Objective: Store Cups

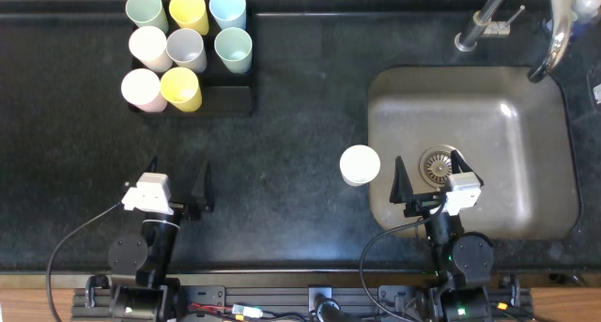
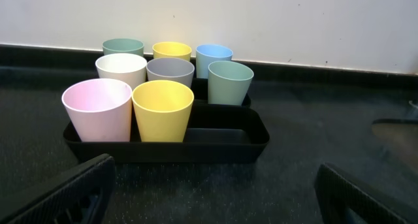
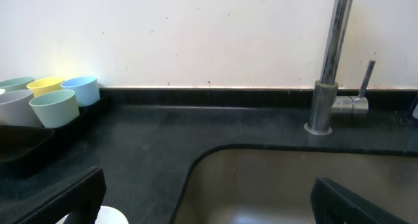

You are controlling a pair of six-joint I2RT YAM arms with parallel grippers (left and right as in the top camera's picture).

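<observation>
In the upper left of the top view, your black plastic tray (image 1: 230,99) sits on the dark speckled countertop (image 1: 300,209). It holds eight plastic cups standing upright with their mouths up.

- **Top row:** a pale green cup (image 1: 146,10), a yellow cup (image 1: 188,12) and a light blue cup (image 1: 227,9).
- **Middle row:** a white cup in the tray (image 1: 150,47), a grey cup (image 1: 185,49) and a sea-green cup (image 1: 233,50).
- **Bottom row:** a pink cup (image 1: 143,89) touching a second yellow cup (image 1: 181,88). To their right the tray's bare black floor shows.

At lower left, your left gripper (image 1: 178,186) hangs above the counter below the tray. Its fingers are spread wide with nothing between them.

Right of centre, a lone white plastic cup (image 1: 360,164) stands on the counter, just beside the left rim of the stainless steel sink (image 1: 526,106) and well apart from the tray.

Your right gripper (image 1: 429,172) sits just right of that cup, over the sink's lower-left part. Its fingers are also parted and hold nothing.

At the upper right, the chrome faucet (image 1: 488,17) rises from the counter behind the sink.
</observation>
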